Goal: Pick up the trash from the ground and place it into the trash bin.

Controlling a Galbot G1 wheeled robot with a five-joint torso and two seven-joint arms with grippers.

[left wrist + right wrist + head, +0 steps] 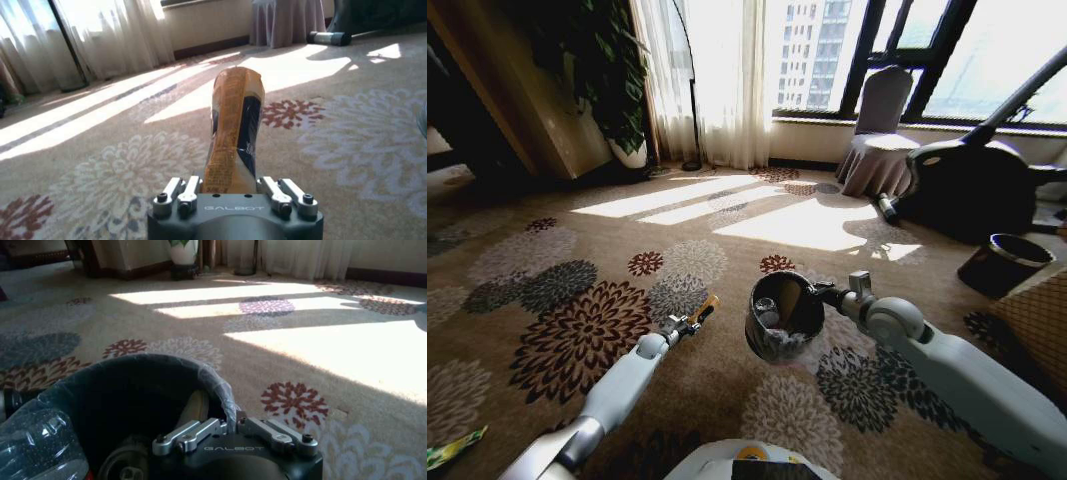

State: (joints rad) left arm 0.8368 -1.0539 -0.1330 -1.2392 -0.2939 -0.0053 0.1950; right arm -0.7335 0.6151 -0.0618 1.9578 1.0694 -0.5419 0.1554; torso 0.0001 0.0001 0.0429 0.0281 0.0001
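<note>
My left gripper (693,321) (230,194) is shut on the base of an orange-black tube (706,307) (233,130), a piece of trash held above the carpet a short way left of the trash bin. The trash bin (772,346) (127,362), dark-rimmed with a grey-white bag liner, hangs off the floor with my right gripper (819,293) (230,426) shut on its rim. Inside it lie a clear plastic bottle (40,450) and other pieces. A green wrapper (452,448) lies on the carpet at the near left.
A second black bin stands at the right beside a wicker box (1039,322). A large black machine (972,185) and a draped chair (877,140) stand by the window. A potted plant (627,150) is at the far left.
</note>
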